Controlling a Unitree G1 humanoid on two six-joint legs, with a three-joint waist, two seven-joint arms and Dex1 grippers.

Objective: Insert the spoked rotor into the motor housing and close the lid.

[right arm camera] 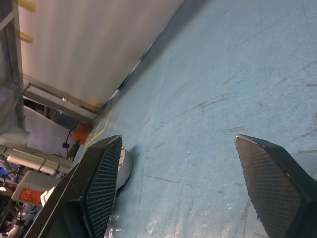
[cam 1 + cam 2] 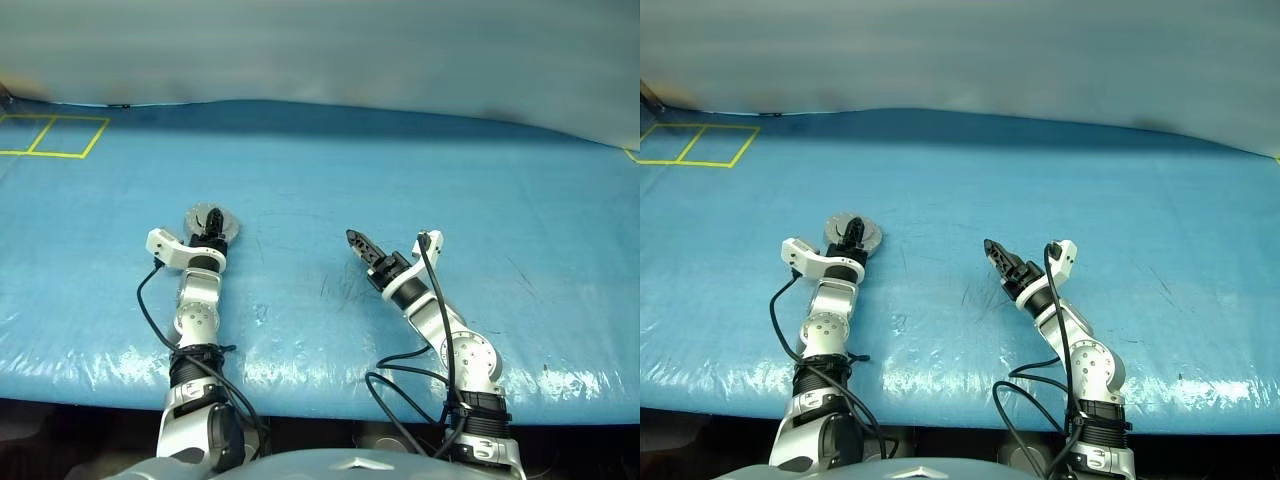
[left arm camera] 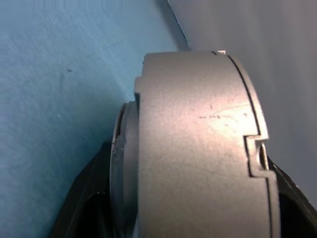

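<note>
Bench (image 2: 420, 180): blue plastic-covered surface. Round silver-grey metal motor housing (image 3: 198, 148), lid shut: left of centre, clamped between the black fingers of the left hand (image 2: 209, 232). Right hand (image 2: 358, 245): mid-bench, fingers spread apart, holding nothing.

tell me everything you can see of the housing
The housing is a short round cylinder of matt grey metal, its lid closed on it along a thin seam with a stepped notch in the rim. It lies on the blue table, on the robot's left. The left gripper is shut on it, black fingers on either side. Its inside is hidden.
</note>
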